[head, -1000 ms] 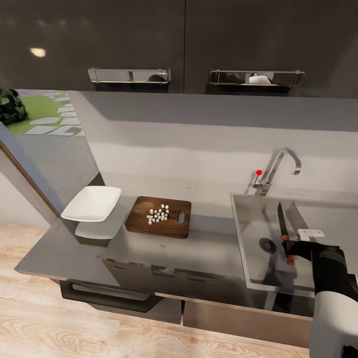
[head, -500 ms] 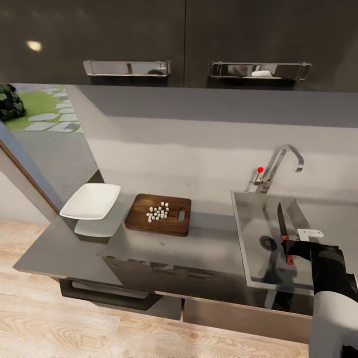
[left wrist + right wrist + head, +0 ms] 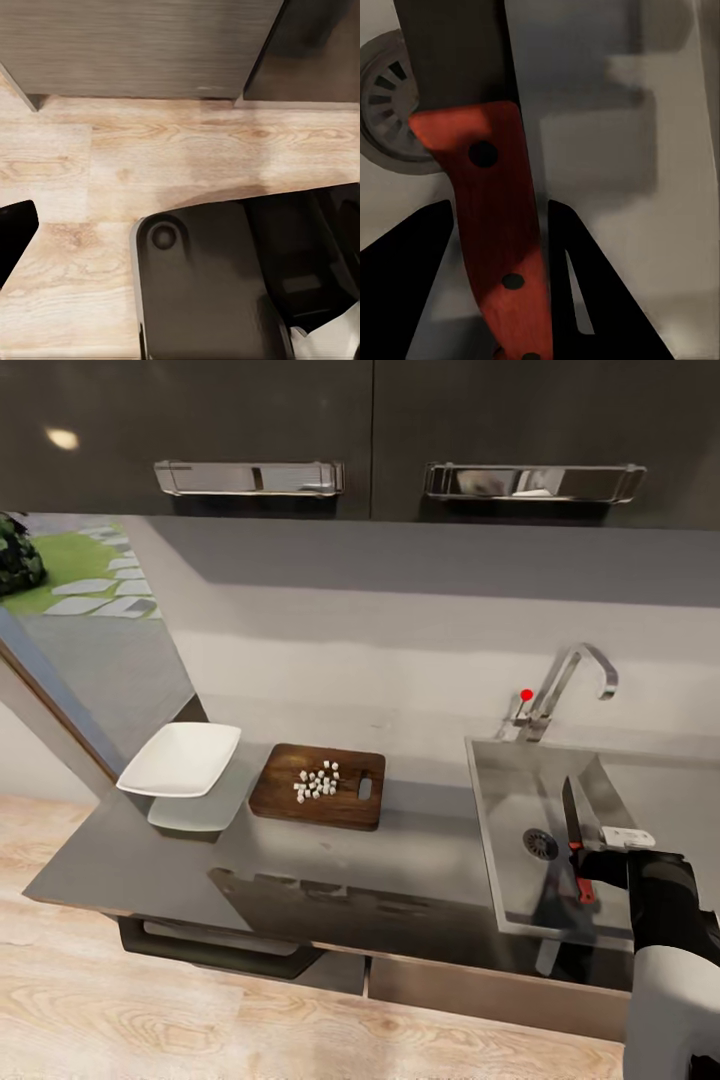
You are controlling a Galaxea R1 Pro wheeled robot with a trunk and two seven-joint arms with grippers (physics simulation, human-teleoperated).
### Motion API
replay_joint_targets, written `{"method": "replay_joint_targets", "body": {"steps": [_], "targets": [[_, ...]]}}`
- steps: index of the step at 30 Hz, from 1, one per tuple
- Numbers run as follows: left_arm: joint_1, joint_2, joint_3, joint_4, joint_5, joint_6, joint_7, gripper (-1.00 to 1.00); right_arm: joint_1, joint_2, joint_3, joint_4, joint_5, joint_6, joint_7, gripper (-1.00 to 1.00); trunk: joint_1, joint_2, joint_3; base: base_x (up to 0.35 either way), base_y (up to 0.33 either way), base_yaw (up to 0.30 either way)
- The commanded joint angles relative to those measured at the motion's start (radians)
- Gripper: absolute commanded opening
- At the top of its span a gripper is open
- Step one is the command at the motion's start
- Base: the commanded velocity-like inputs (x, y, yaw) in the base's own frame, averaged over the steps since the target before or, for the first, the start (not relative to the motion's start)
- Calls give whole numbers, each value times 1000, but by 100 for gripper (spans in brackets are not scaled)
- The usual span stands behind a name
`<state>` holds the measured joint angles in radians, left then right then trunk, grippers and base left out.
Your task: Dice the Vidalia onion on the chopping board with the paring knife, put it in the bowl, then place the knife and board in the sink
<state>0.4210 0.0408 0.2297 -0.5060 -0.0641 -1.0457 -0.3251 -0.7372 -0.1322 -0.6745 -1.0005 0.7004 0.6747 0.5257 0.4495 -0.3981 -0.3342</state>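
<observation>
Over the sink (image 3: 500, 800) basin, my right gripper (image 3: 588, 862) is shut on the red-orange handle of the paring knife (image 3: 571, 815), whose dark blade points toward the back wall, beside the drain (image 3: 540, 845). In the right wrist view the gripper (image 3: 499, 206) clamps the knife handle (image 3: 491, 217) between its black fingers (image 3: 427, 255). The brown chopping board (image 3: 285, 800) lies on the grey countertop (image 3: 420, 850) with small white onion dice (image 3: 317, 781) on it. A white bowl (image 3: 180, 760) sits left of the board. One finger (image 3: 15, 232) of my left gripper hangs over the wooden floor, with nothing held.
A chrome tap (image 3: 570, 675) with a red knob (image 3: 526, 695) stands behind the sink. Dark wall cabinets (image 3: 370, 430) hang above. The countertop's front edge (image 3: 300, 940) runs close below the board. In the left wrist view, the robot's dark base (image 3: 210, 285) sits on plank floor (image 3: 150, 157).
The head view has shifted slightly. Relative to the basin, my right gripper with the knife has sunk a little lower and nearer. Board, dice and bowl have not moved.
</observation>
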Motion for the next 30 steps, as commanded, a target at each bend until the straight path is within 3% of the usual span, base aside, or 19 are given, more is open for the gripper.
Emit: {"method": "replay_joint_targets", "body": {"steps": [1,12,18,26,27,30], "targets": [[0,-1,6,-1,-6,-2,-4,100,-1,1,-1,-1,10,2,10,-100,1,-2,-3,0,0,0],[-1,-1,6,0,-6,-2,-4,100,-1,3,6,-1,11,4,11,-100,1,-2,-20,94,-7,0],[0,-1,7,1,-6,-2,-4,100,-1,3,4,-3,13,65,13,-100,1,-2,-21,4,0,0],[0,-1,7,1,-6,-2,-4,100,-1,3,4,-3,14,75,13,-100,1,-2,-21,0,0,0],[0,-1,7,1,-6,-2,-4,100,-1,3,4,-3,14,75,13,100,1,-2,-21,0,0,0],[0,-1,7,2,-6,-2,-4,100,-1,3,4,-3,14,75,13,100,1,-2,-21,0,0,0]]}}
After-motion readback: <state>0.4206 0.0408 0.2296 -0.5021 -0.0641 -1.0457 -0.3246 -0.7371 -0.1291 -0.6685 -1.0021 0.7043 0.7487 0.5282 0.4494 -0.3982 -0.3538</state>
